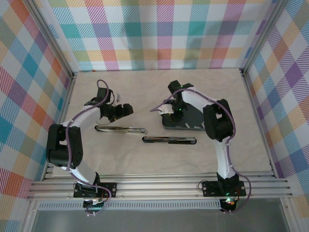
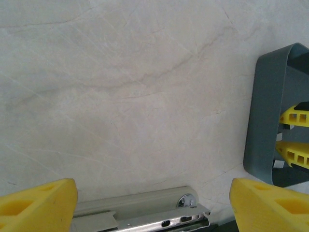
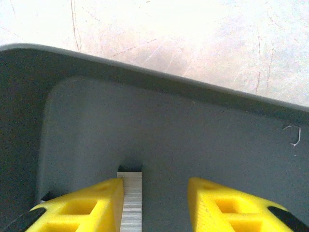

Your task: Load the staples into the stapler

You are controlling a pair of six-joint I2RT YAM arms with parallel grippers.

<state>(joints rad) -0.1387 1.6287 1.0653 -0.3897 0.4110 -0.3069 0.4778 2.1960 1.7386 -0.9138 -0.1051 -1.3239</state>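
Staples point(image 3: 131, 203): several strips, laid in the grey tray point(image 3: 193, 130), one with its long axis pointed at the tray wall; resolved by the right wrist view. Right claw point(image 3: 154, 186): held open, one strip touched by one finger. Left claw point(image 2: 153, 193): held open above the stapler point(image 2: 140, 212), laid left-right on the tabletop point(image 1: 145, 87).

I log: bench point(image 1: 145, 159), cream with faint marble veining. Walls point(image 1: 159, 34), far and sides, pastel plaid. Tray point(image 3: 193, 135), dark grey. Staples point(image 3: 131, 203), light grey, finely ribbed. My right end effector point(image 3: 154, 186), yellow fingers point(image 3: 77, 210). Left arm point(image 1: 82, 118), white links, black joints.
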